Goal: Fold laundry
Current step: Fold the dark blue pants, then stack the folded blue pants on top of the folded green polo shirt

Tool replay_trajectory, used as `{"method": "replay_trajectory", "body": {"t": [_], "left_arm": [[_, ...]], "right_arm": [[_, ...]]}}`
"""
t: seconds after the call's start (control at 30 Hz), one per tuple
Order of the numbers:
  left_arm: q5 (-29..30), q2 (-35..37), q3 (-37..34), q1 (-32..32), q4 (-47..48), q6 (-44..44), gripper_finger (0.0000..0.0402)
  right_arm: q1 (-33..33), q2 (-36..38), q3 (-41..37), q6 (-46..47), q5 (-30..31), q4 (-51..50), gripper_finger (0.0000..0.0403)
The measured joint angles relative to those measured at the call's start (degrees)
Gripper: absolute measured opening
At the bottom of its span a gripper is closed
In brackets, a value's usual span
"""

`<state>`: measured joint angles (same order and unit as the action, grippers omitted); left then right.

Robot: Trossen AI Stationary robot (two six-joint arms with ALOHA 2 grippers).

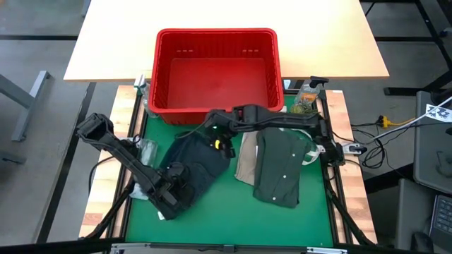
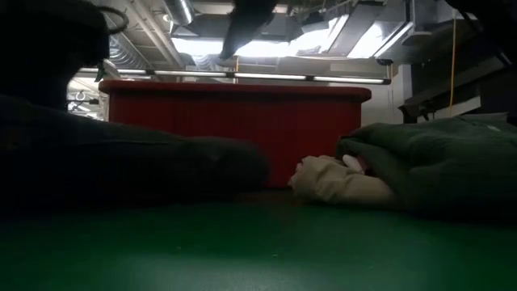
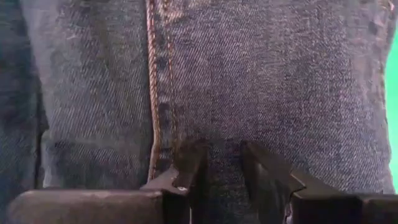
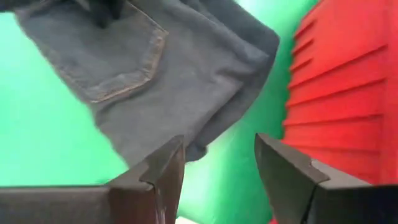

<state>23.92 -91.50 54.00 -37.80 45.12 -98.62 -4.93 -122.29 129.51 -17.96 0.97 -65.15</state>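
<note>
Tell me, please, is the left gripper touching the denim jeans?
Touching. In the left wrist view the left gripper has its fingertips pressed into the denim jeans, with fabric bunched between the narrowly parted fingers.

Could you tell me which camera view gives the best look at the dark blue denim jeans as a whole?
The high view: the dark blue denim jeans lie whole on the green mat, left of the olive-green buttoned shirt. The left wrist view shows only close-up denim and a seam, the right wrist view a back pocket, the low view a dark mound.
</note>
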Motion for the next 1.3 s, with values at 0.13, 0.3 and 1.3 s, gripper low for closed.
{"method": "replay_trajectory", "body": {"t": [0.13, 0.3, 1.3], "left_arm": [[-0.2, 0.1, -3.3, 0.9, -10.5, 3.2, 0.0098], [-0.5, 0.1, -5.0, 1.8, -19.1, 7.0, 0.0098], [-10.3, 8.0, -5.2, 6.0, -37.2, 27.2, 0.0098]], "right_arm": [[0.0, 2.1, 0.0, 0.8, -2.1, -4.7, 0.0193], [0.0, 3.9, 0.0, 2.7, -2.1, -10.4, 0.0193], [2.5, 8.8, -0.1, 8.8, -3.5, -22.8, 0.0193]]}}
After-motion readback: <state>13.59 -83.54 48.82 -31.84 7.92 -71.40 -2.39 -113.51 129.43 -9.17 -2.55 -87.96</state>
